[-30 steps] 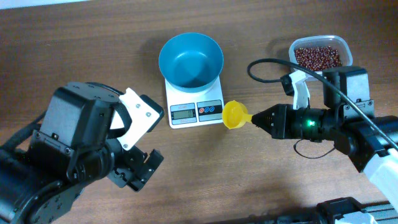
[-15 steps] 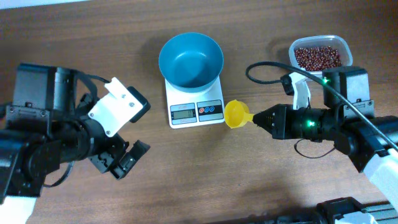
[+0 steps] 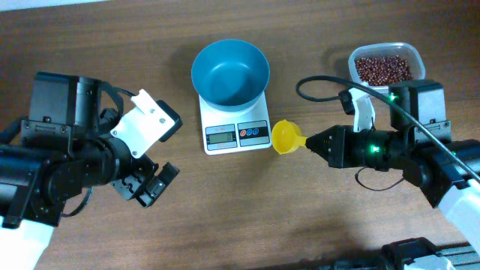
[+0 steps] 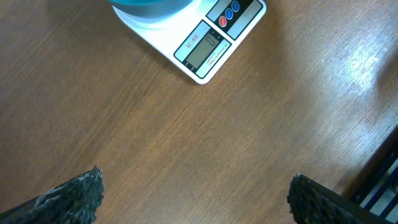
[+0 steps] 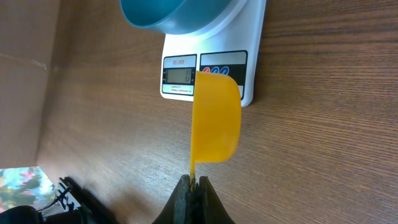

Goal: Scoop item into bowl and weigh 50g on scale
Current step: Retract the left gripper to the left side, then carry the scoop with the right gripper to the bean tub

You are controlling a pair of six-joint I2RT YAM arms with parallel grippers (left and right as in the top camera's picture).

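The blue bowl (image 3: 230,73) stands on the white scale (image 3: 234,129) at the table's middle back; both also show in the right wrist view, bowl (image 5: 168,15) and scale (image 5: 249,62), and the scale in the left wrist view (image 4: 205,43). The bowl looks empty. The red-brown beans (image 3: 382,69) fill a clear tub (image 3: 415,56) at the back right. My right gripper (image 3: 309,142) is shut on the handle of a yellow scoop (image 3: 284,137), held just right of the scale, seemingly empty (image 5: 215,118). My left gripper (image 3: 150,184) is open and empty, left of the scale, over bare wood.
A black cable (image 3: 322,79) loops over the table between the scale and the bean tub. The wooden table (image 4: 205,143) stretches under my left gripper.
My left arm has swung back and left, away from the table's middle, with its gripper still open. The right arm and the scoop have hardly moved.
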